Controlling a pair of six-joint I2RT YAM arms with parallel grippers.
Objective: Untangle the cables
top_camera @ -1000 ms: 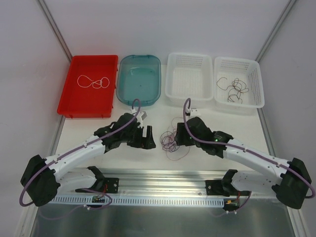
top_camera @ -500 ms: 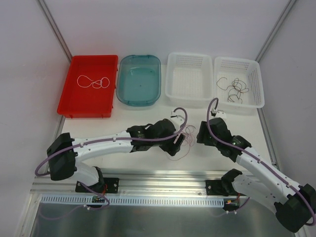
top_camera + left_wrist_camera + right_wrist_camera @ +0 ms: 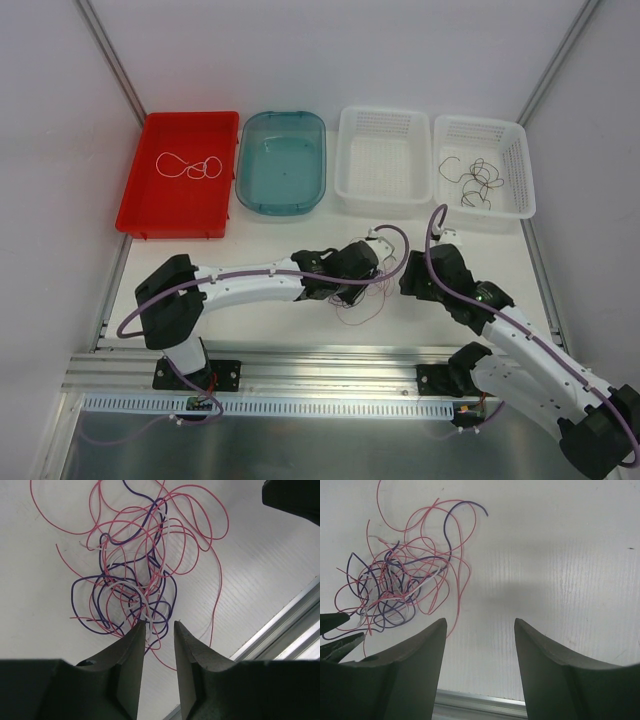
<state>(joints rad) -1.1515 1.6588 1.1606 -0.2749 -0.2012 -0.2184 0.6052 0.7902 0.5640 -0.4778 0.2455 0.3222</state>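
White ribbed bench [image 3: 170,245]. Along its far edge, left to right:
- red rectangular plastic tray [image 3: 150,205] holding 1 looped white cable [image 3: 188,166]
- teal translucent plastic tub [image 3: 280,185]
- white perforated plastic basket [image 3: 385,165]
- second white perforated basket [image 3: 508,150] with a few dark curly cables [image 3: 475,182]

Sorting looks part done.

Left tool [image 3: 159,624] sits low at the edge of the clump of thin pink, purple and white cables [image 3: 135,575], which lies on the bench between both arms. Its jaws stand a narrow gap apart. White and pink strands sit at the tips, no pinch seen yet.

Right tool [image 3: 480,621] is beside the clump, jaws wide, holding nothing.

Step in hand: picking 1 strand from the clump. Next move calls for nipping only 1 strand. Then a slow pull, likely with the right tool steadying the rest.
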